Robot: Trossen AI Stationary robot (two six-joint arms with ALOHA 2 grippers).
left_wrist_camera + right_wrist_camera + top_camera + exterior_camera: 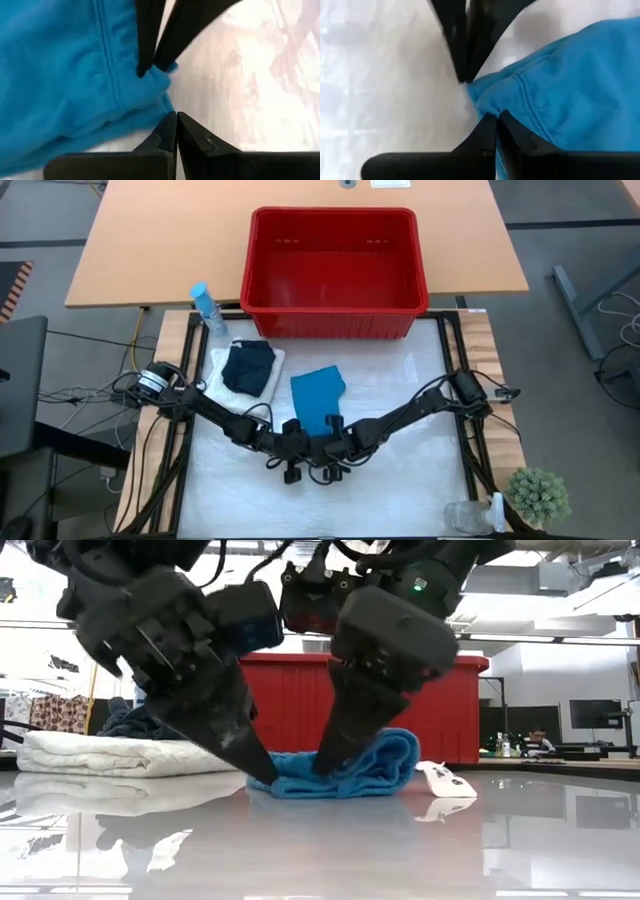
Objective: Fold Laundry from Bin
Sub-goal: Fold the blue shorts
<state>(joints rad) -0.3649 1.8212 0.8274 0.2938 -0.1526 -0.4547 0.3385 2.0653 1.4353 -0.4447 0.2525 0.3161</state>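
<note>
The teal-blue cloth lies folded on the white table top, in front of the red bin. A dark navy cloth rests on a folded white one at the left. Both grippers meet at the teal cloth's near end. My left gripper is shut, its tips on the table at the cloth's near corner. My right gripper comes down beside it, slightly open on that end of the cloth. My left gripper's shut tips stand at the teal cloth's near edge, slanting down from the table's left. Whether they touch it or have any cloth between them, I cannot tell. My right gripper has its fingertips on the teal cloth's near corner, slightly open, slanting down from the table's right. The cloth lies slack on the table. One layer or several, I cannot tell.
A blue-capped bottle stands at the far left beside the bin. A clear jar and a small green plant stand at the near right corner. A white tag lies right of the teal cloth.
</note>
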